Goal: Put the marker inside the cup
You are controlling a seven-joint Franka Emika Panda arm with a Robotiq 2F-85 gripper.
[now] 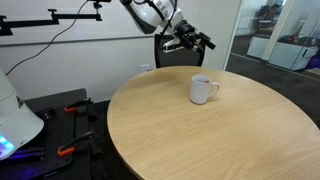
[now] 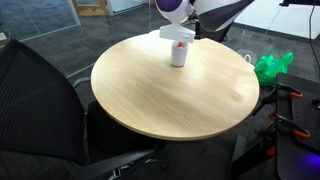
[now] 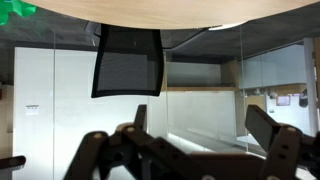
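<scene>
The white mug [image 1: 203, 91] stands upright on the round wooden table [image 1: 200, 135], toward its far side; it also shows in an exterior view [image 2: 179, 56]. A bit of red, the marker [image 1: 203, 79], shows at the mug's mouth, and it shows in both exterior views [image 2: 181, 46]. My gripper [image 1: 206, 43] hangs in the air above and behind the mug, turned sideways, open and empty. In the wrist view, which stands upside down, its two fingers [image 3: 203, 125] are spread apart with nothing between them.
A black mesh chair [image 1: 168, 55] stands behind the table, and another [image 2: 40, 100] stands near a camera. A green bag [image 2: 270, 68] lies on the floor. Glass walls [image 3: 200, 70] stand beyond. A black stand with clamps on it sits on the floor beside the table.
</scene>
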